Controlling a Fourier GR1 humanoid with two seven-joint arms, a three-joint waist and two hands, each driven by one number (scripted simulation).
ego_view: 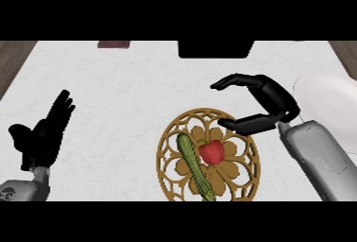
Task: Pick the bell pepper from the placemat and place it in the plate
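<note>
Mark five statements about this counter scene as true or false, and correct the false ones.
1. The red bell pepper lies on the placemat. True.
2. The right hand holds the bell pepper. False: its fingers are spread and hold nothing, and the pepper lies apart from it.
3. A long green vegetable lies on the placemat beside the pepper. True.
4. The white plate is at the counter's left side. False: it is at the right edge, partly hidden by the right forearm.
5. The left hand is open, fingers up, at the left. True.
</note>
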